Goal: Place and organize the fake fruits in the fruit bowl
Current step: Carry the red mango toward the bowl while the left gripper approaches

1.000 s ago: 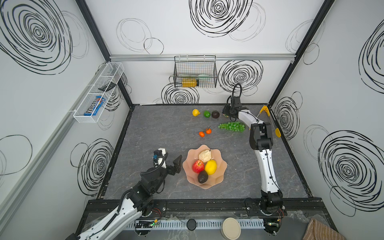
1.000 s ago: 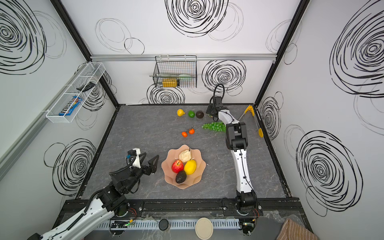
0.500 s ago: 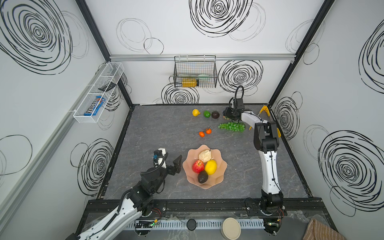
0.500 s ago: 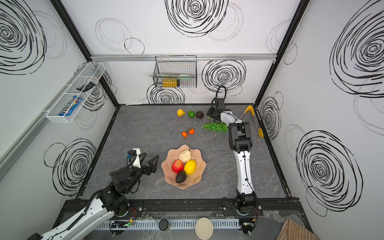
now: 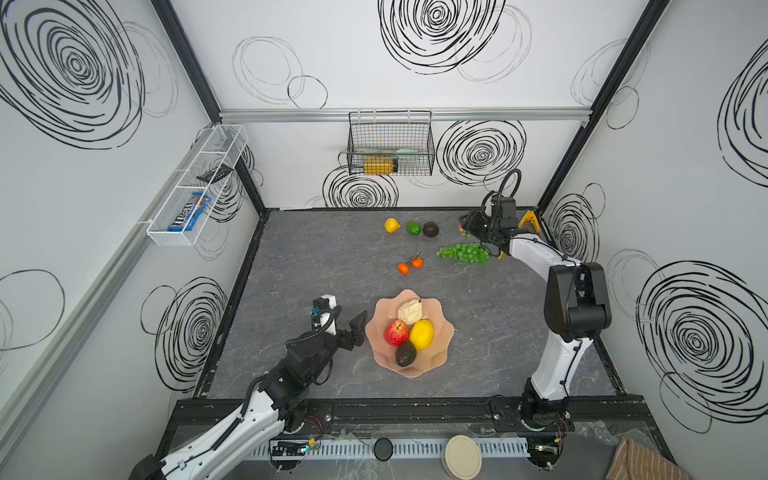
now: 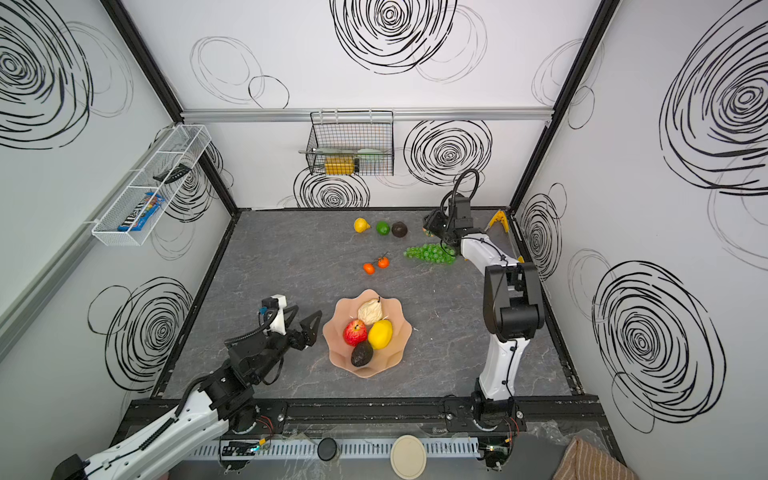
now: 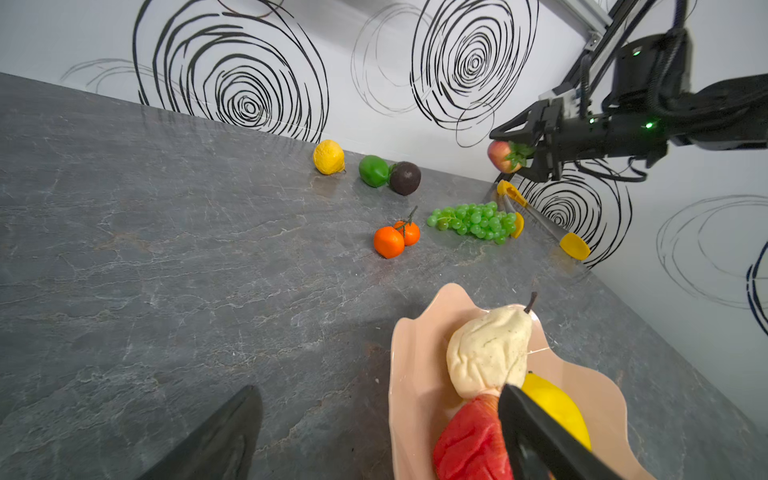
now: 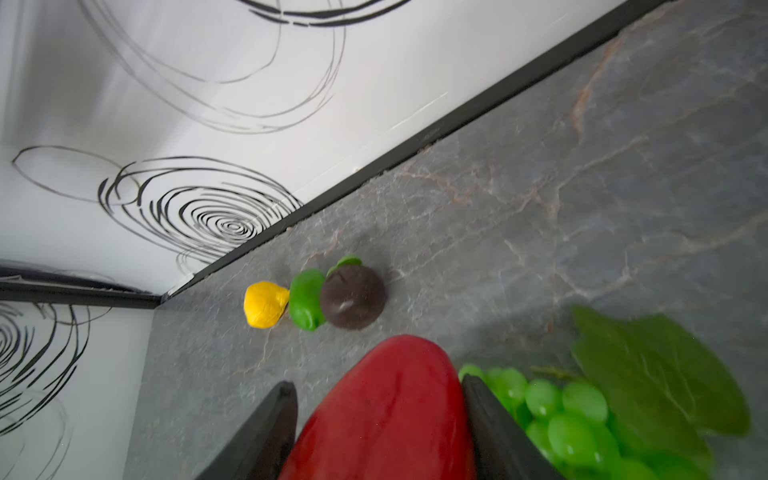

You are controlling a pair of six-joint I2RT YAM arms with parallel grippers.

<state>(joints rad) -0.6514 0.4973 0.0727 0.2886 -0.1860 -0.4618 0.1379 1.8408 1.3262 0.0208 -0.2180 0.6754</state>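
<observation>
The peach scalloped fruit bowl (image 5: 438, 361) (image 6: 400, 353) (image 7: 415, 374) holds a pale pear (image 5: 410, 311), a red apple (image 5: 395, 332), a lemon (image 5: 421, 333) and a dark avocado (image 5: 405, 353). My left gripper (image 5: 347, 322) (image 6: 302, 318) (image 7: 376, 390) stands open and empty at the bowl's left rim. Near the back wall lie a second lemon (image 5: 392, 225), a lime (image 5: 414, 227) and another avocado (image 5: 431, 229). Two small oranges (image 5: 409, 265) and a green grape bunch (image 5: 463, 252) lie nearer. My right gripper (image 5: 465, 226) (image 8: 376, 384) hangs above the grapes, shut on a red fruit (image 8: 386, 415) (image 7: 505, 157) with a green leafy cap.
Yellow-tipped tongs (image 5: 528, 218) lie along the right wall behind the right gripper. A black wire basket (image 5: 390, 143) hangs on the back wall and a white wire shelf (image 5: 195, 187) on the left wall. A cream disc (image 5: 460, 453) sits on the front rail.
The right gripper has closed on the red fruit and lifted it, moving slightly to the right. The left arm has stayed in place.
</observation>
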